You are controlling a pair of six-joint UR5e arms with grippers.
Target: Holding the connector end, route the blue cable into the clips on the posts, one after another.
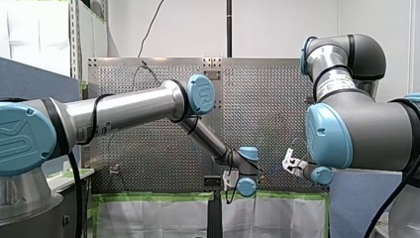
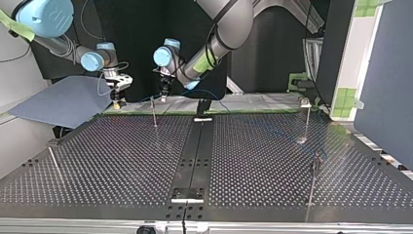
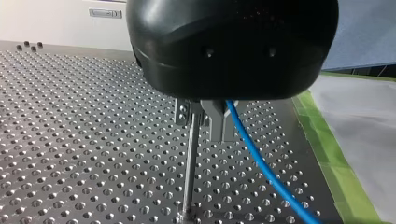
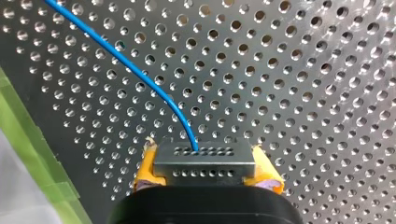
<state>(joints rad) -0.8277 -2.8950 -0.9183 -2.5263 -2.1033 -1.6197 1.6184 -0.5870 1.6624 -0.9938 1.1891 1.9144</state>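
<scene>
Right pincer (image 4: 205,170) clamped across the metal connector (image 4: 204,156), yellow pads (image 4: 145,170) pressing its two short ends. The grip is on the block, not the wire, which fits the call to hold that end and leaves the line free to trail. Blue cable (image 4: 135,72) leaves the connector's upper row of holes and runs off in a gentle curve over the perforated surface (image 4: 303,93). It is thin and smooth-jacketed, with no kinks seen. Left pincer (image 3: 205,119) hangs right over the top of a slim metal post (image 3: 190,172) near the green tape (image 3: 327,140) at the surface's edge. The cable passes just beside it and slants down and away. Whether that pincer is apart or together I cannot tell, as its black housing hides too much. Likely purpose: left arm steers the run to clip height at the post while right arm keeps the end taut (a reading of the pose, nothing more). In the top view both pincers sit near each other at the far edge, by that same post. Other posts (image 2: 307,119) stand well apart across the surface; whether the cable reaches any of them I cannot make out.
</scene>
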